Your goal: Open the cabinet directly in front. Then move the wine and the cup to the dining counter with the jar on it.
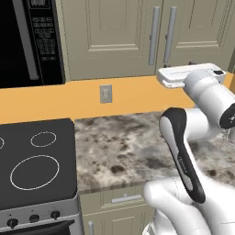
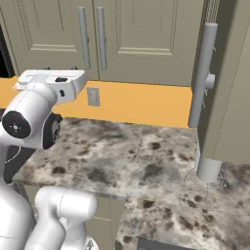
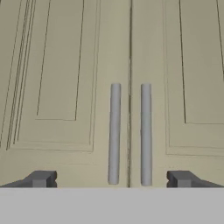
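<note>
The cabinet [image 3: 131, 65] stands at twelve o'clock, both doors closed; the end effector [image 3: 111, 179] faces its paired handles [image 3: 114, 133] with tips spread wide, empty, likely lined up to take one handle.

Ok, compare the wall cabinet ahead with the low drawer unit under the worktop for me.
The cabinet hangs above the orange backsplash; the drawer unit sits below the stone worktop. The cabinet has two tall panelled doors, both shut, with long vertical grey bar handles; the drawer unit has a shallow front with a short horizontal handle. Both are the same beige-taupe with grey handles.
</note>
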### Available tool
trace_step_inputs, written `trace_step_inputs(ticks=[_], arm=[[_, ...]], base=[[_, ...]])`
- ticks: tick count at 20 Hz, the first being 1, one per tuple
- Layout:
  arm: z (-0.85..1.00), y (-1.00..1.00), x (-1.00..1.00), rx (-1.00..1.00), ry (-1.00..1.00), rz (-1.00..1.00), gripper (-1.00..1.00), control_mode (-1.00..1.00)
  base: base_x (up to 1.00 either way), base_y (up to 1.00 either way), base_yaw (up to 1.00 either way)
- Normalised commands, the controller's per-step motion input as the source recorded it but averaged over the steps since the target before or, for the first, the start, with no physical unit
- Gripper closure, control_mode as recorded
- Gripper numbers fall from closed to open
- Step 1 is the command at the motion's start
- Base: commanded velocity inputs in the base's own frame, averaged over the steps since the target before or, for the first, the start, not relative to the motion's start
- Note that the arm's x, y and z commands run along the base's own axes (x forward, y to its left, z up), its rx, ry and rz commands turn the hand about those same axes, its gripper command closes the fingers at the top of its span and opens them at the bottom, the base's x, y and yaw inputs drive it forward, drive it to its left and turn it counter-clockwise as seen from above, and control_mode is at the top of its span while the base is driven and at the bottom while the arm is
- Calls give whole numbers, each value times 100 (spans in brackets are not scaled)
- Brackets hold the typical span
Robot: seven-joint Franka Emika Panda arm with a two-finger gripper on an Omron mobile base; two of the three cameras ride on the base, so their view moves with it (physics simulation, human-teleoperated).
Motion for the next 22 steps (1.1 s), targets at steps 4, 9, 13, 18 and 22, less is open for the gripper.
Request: trace_step_inputs(ticks=[4, 9, 13, 18, 22], arm=[[18, 0, 72, 5, 1, 0, -100, -100], [6, 0, 75, 2, 5, 0, -100, -100], [0, 0, 73, 0, 3, 0, -100, -100], [0, 0, 76, 0, 7, 0, -100, -100], [0, 0, 88, 0, 12, 0, -100, -100]], base=[[0, 0, 0], [0, 0, 0], [0, 0, 0], [0, 0, 0], [0, 0, 0]])
